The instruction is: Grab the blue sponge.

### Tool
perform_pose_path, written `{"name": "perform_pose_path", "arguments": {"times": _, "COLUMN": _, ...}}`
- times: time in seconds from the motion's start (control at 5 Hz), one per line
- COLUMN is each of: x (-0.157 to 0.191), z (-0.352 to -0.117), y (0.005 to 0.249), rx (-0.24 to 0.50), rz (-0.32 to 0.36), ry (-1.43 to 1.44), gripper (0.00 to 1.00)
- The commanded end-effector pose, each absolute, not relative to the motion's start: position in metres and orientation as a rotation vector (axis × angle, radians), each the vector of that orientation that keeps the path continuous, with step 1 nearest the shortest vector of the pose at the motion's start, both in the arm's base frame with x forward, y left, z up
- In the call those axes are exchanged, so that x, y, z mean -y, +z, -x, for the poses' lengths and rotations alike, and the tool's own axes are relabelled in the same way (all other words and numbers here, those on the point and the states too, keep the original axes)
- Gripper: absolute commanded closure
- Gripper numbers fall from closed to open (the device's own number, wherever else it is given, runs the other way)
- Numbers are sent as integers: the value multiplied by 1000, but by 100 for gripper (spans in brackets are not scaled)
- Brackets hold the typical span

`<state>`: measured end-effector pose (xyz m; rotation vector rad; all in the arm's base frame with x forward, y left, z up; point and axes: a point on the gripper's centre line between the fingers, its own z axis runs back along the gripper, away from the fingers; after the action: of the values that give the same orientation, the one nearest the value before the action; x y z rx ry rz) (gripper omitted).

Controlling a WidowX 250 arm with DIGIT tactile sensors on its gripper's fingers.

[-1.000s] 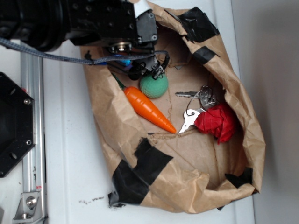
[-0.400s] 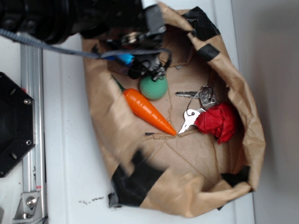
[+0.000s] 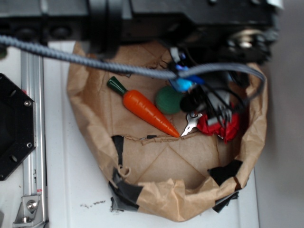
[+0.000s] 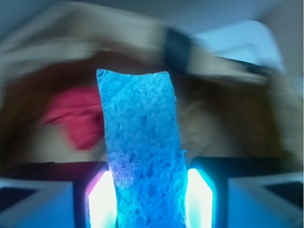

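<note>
The gripper [image 4: 148, 199] is clamped on the sponge [image 4: 140, 152], one finger pressing each long side; the block stands up between them. A second ago the arm sat over the bag's upper left corner; it has since swung right, above the red cloth [image 3: 227, 127], dragging the bag [image 3: 95, 118] askew; carrot [image 3: 147, 111] and ball [image 3: 168, 99] lie clear. Judgement: grasp achieved, sponge lifted.

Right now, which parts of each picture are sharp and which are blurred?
Wrist view: the blue sponge is sharp between glowing fingers; the paper and red thing behind are smeared. Exterior view: the carrot is fairly sharp; the arm and gripper are blurred.
</note>
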<state>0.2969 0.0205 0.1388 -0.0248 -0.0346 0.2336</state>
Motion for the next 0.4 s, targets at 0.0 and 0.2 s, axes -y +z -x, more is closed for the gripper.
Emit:
{"name": "perform_pose_path", "arguments": {"times": 0.0, "x": -10, "z": -262, "y": 179, "rx": 167, "rz": -47, "ry": -14, "gripper": 100}}
{"name": "perform_pose_path", "arguments": {"times": 0.2, "x": -6, "z": -257, "y": 182, "rx": 185, "rz": -45, "ry": -10, "gripper": 100}}
